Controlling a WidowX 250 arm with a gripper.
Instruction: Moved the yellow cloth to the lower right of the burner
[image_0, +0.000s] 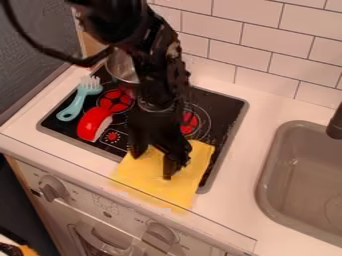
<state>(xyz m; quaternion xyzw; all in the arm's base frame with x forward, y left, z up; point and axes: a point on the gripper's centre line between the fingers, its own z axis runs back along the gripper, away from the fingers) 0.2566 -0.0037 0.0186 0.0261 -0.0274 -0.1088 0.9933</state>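
the flat yellow cloth lies below the black metal fingers, which stand spread, most of its fabric toward the frame's bottom centre.

No legible lettering or numbers

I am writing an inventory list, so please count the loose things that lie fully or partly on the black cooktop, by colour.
Turquoise: 1 (plastic brush)
Red with a pale side: 1 (curved, wedge-like piece)
Silver: 1 (round metal pot or bowl, partly behind the black robot arm)
Yellow: 1 (flat square cloth)
Total: 4
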